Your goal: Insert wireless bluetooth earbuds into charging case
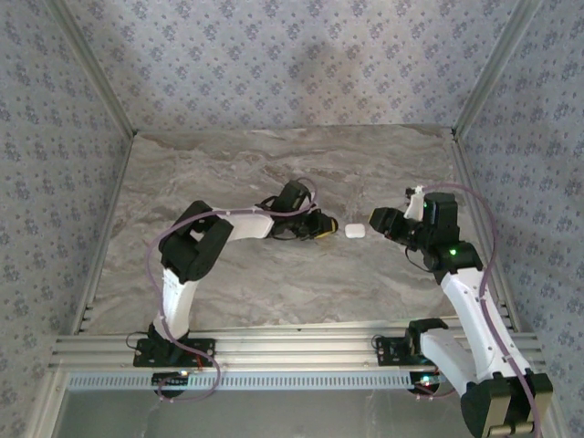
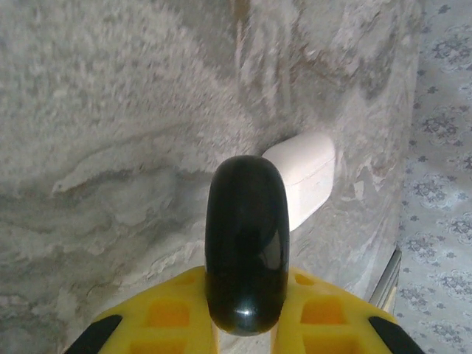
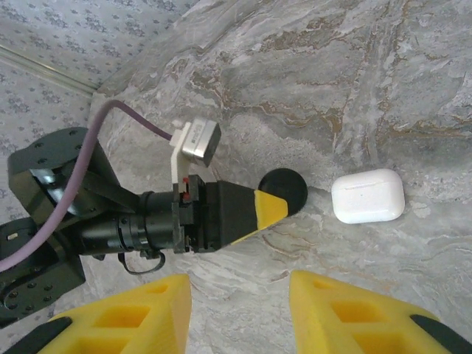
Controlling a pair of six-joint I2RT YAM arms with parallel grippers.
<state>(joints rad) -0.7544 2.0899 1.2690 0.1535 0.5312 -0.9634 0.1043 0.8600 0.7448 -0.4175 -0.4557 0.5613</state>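
- Left pincer [image 2: 247, 317]: its yellow fingers are clamping together on a glossy black rounded case [image 2: 245, 236]. The case is standing up out of the gap between them, and its curved end is pointing away from the wrist.
- In the right wrist view the same black case is showing as a round dark disc at the tip of the left pincer. It is sitting just beside the white charging case [image 3: 367, 195], with a narrow strip of desk between them, so the two are not touching.
- Right pincer [image 3: 240, 295]: its yellow fingers are standing apart and gripping nothing. It is hovering over bare desk to the right of the white charging case.
- The white charging case is lying flat on the desk [image 1: 274, 164] with its lid closed and the seam line showing along the top. In the top view it is lying between the two pincers.
- The left arm [image 1: 228, 228] is reaching in from the left and bending at the elbow. A purple cable [image 3: 96, 140] is looping along it.
- Surroundings: marbled grey desk top, patterned wallpaper walls [image 1: 274, 55] on three sides, and an aluminium rail [image 1: 274, 351] carrying both arm bases at the near edge.
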